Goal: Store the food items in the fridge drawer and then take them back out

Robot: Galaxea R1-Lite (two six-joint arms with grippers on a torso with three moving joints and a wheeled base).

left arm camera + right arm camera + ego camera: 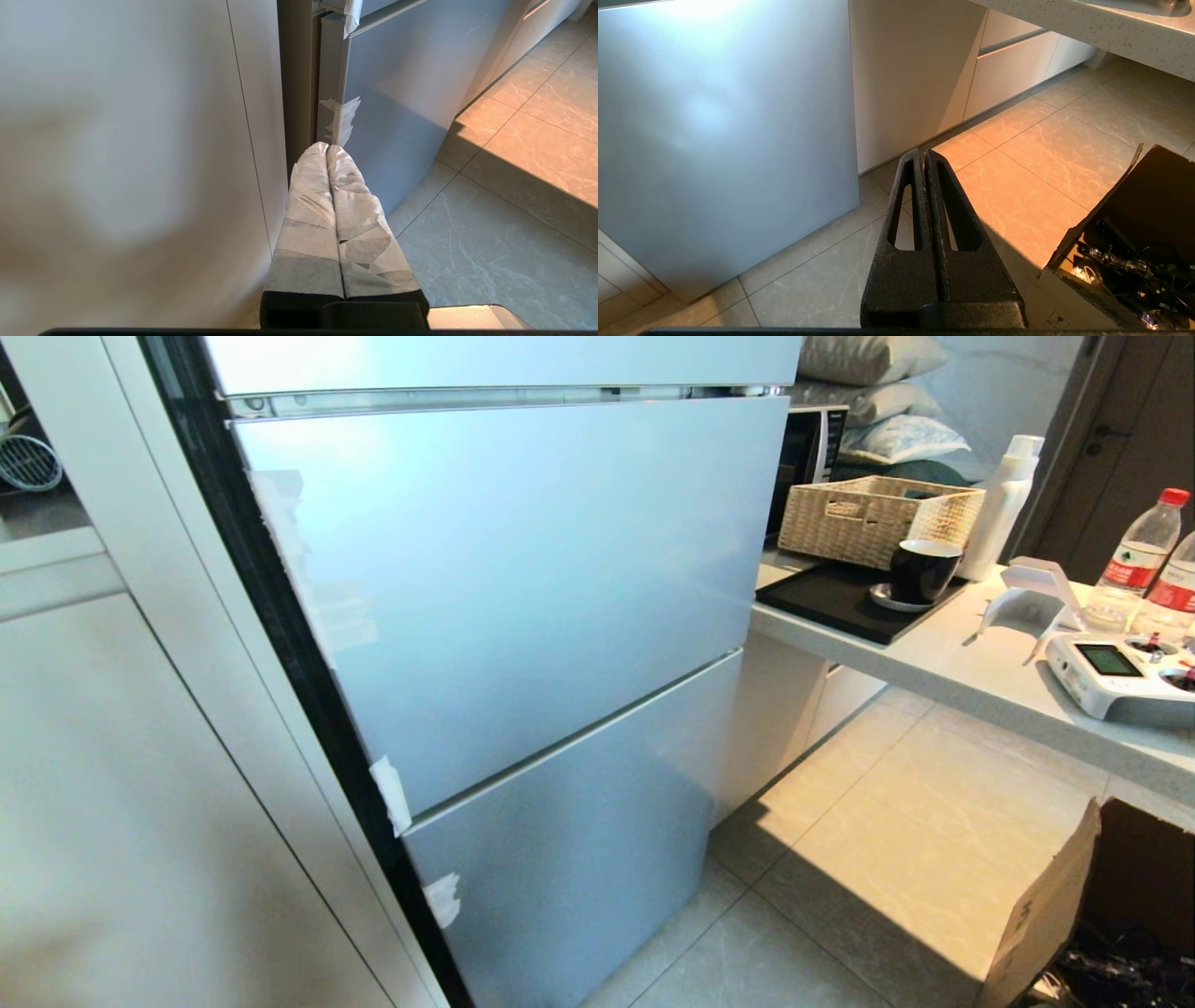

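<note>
Evidently nothing is yet getting done: the fridge (523, 616), filling the centre and left of the head view, is standing with all its fronts closed, so the fridge drawer and the food items are showing nowhere. The left gripper (327, 148), its taped fingers pressed together and holding nothing, is hanging low by the fridge's corner. The right gripper (923, 154), likewise closed and empty, is pointing at the floor tiles (1017, 186), leaving every step ahead.

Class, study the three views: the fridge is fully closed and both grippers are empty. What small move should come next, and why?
Probably raise the left gripper toward the taped edge of the middle fridge door to open it. All doors are closed, no food or drawer shows, and the shut right gripper hangs low over the floor.
</note>
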